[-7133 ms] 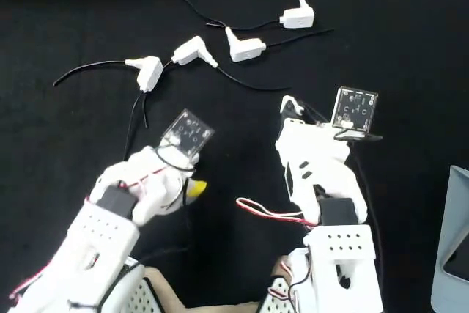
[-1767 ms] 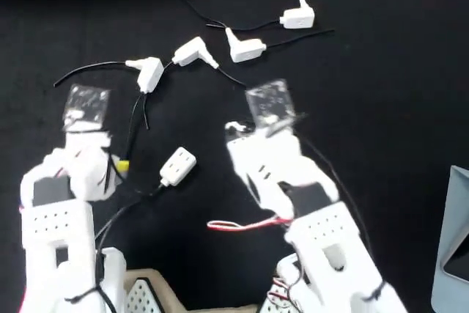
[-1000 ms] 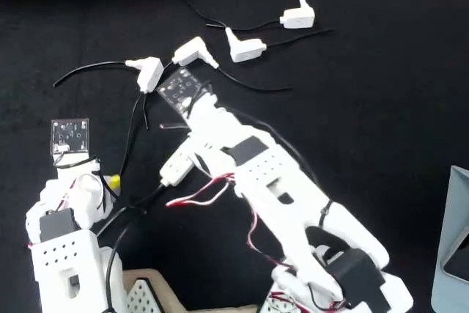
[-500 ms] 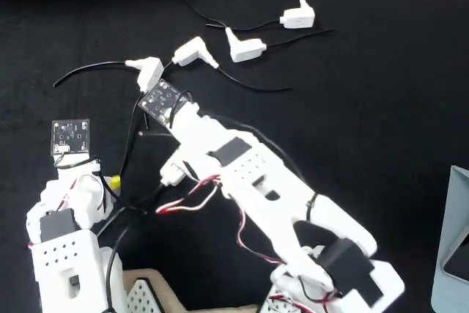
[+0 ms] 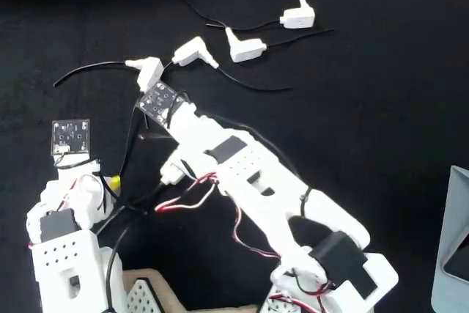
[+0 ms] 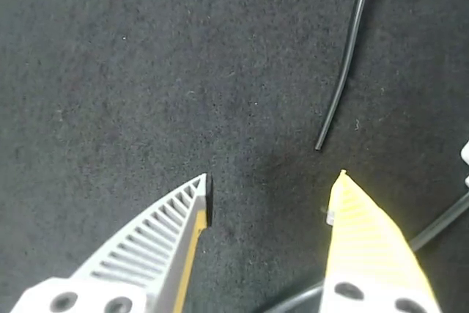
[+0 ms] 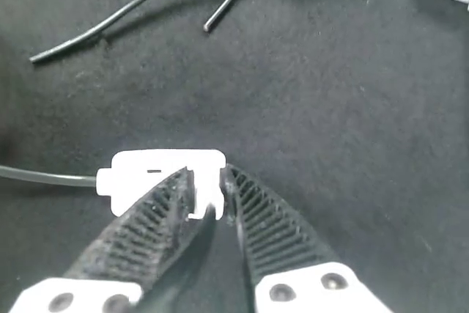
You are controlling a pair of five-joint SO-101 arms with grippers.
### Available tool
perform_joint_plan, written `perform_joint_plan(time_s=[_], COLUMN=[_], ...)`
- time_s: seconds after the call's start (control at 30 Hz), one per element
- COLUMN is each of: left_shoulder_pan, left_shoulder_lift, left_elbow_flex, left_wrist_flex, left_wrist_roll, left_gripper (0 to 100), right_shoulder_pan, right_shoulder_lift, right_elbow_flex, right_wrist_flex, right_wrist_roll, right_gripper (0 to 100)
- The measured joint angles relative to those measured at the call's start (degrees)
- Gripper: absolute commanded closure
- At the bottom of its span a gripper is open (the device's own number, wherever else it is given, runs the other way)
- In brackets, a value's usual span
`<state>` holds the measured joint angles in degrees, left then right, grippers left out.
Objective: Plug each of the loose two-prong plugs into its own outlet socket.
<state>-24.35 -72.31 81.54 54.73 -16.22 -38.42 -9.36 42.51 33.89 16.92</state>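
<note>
The right pincer [image 7: 218, 207] holds a plug at the end of the outlet socket [image 7: 146, 172], lying left of centre in the high view, a shallow hold likely to slip or twist on lifting, while the left pincer [image 6: 272, 194] hangs spread.

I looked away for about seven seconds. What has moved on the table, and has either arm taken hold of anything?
The left gripper drew back to its own side, open, leaving the outlet socket uncovered. The right gripper swung across from the right and came down on the socket; it is closed on a plug it already held, at the socket's end. The four joined pairs of plug and socket at the far side lie as before.
</note>
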Motion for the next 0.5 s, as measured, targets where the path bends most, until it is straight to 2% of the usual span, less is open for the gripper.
perform_joint_plan(time_s=[0.5], left_shoulder_pan=[0.0], left_shoulder_lift=[0.0], left_elbow_flex=[0.5], left_wrist_flex=[0.0], left_wrist_roll=[0.0], left_gripper=[74], right_shoulder_pan=[0.0], right_shoulder_lift=[0.4], right_elbow_flex=[6.4], right_wrist_flex=[-7.6], right_wrist_roll=[-0.1], right_gripper=[98.7])
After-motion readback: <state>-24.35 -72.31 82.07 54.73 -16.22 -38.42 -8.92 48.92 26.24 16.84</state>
